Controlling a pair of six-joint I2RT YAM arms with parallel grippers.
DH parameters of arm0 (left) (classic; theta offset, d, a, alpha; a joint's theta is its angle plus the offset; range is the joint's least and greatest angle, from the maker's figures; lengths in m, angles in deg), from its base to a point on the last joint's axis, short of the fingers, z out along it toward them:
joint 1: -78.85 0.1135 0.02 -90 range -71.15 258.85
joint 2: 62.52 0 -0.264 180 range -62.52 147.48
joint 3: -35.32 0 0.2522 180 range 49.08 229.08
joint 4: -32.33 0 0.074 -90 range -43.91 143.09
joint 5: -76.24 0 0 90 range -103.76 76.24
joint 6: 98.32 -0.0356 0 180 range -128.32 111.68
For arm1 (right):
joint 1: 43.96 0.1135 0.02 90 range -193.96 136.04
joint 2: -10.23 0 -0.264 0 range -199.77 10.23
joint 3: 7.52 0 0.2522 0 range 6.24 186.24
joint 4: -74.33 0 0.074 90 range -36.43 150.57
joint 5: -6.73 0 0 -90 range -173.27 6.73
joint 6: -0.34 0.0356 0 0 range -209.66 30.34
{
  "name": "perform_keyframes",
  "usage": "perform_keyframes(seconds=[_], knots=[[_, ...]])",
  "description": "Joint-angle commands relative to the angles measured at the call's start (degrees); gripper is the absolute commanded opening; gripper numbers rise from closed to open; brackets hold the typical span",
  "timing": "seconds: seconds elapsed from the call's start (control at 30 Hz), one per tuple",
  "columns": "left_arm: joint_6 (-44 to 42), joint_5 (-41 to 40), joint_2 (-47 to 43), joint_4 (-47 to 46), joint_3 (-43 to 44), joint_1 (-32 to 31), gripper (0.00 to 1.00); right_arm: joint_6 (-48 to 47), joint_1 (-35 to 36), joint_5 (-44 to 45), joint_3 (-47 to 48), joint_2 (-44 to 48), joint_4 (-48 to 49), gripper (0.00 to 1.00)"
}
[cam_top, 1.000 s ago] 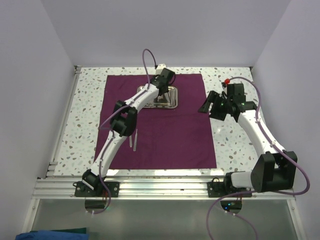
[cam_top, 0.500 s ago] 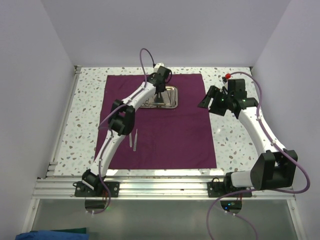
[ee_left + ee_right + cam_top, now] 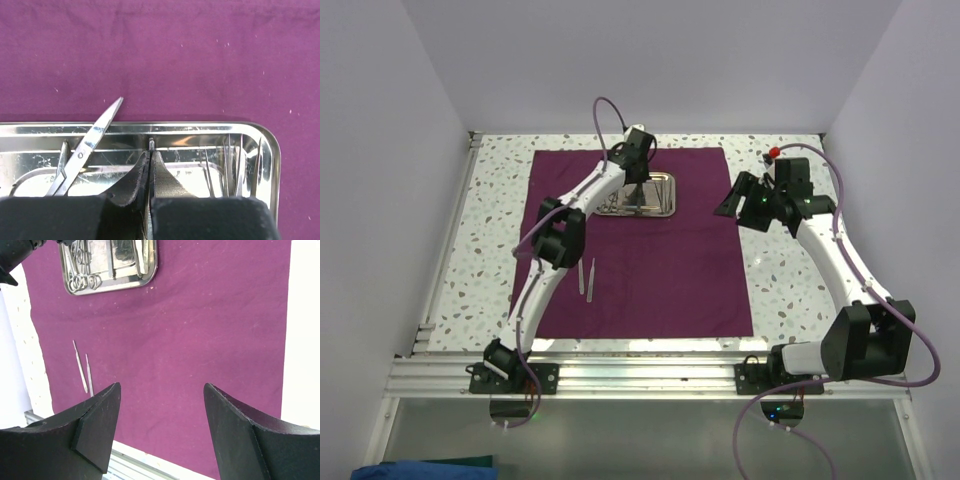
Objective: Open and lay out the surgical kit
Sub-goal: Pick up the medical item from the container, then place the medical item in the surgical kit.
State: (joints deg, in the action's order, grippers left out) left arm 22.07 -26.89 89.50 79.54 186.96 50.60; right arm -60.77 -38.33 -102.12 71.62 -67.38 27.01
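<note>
- The purple cloth (image 3: 650,260) lies flat and open on the speckled surface (image 3: 490,230).
- A shiny steel tray (image 3: 666,200) sits on the far part of the cloth, near the middle.
- The left end effector (image 3: 150,152) reaches down into the tray. Its fingers are pressed together, and they pinch a thin silver tool (image 3: 150,143) whose tip pokes out between them.
- A pair of scissors (image 3: 87,147) lies in the tray to the left of the fingers. Its point sticks out over the tray's rim.
- More thin tools (image 3: 235,165) lie at the right end of the tray.
- Two thin silver sticks (image 3: 587,278) lie side by side on the cloth, on its left part, well apart from the tray.
- The right end effector (image 3: 162,430) hangs in the air over the right side of the cloth. Its fingers are spread wide and hold nothing.
</note>
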Motion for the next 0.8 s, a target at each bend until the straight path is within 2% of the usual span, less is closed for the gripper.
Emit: perform_keyframes(seconds=[0.0,0.53,0.63,0.73,0.77], knots=[[-0.2,4.7,-2.0,5.6,-3.2,0.0,0.0,-0.1,0.5,-1.3,1.8,2.0,-0.3,0.71],[-1.7,2.5,-17.4,6.7,-3.6,0.0,0.0,0.0,1.1,-1.5,1.4,4.1,-0.5,0.71],[-2.4,1.3,-22.6,7.2,-10.0,-0.2,0.0,0.0,1.5,-1.5,1.8,4.3,-1.0,0.71],[-3.0,-0.6,-30.5,5.9,-21.6,-0.8,0.0,-0.1,1.7,-1.2,2.2,4.6,-1.3,0.71],[-3.0,-1.1,-32.8,5.5,-28.4,-0.9,0.0,-0.1,1.8,-1.2,2.3,4.7,-1.5,0.71]])
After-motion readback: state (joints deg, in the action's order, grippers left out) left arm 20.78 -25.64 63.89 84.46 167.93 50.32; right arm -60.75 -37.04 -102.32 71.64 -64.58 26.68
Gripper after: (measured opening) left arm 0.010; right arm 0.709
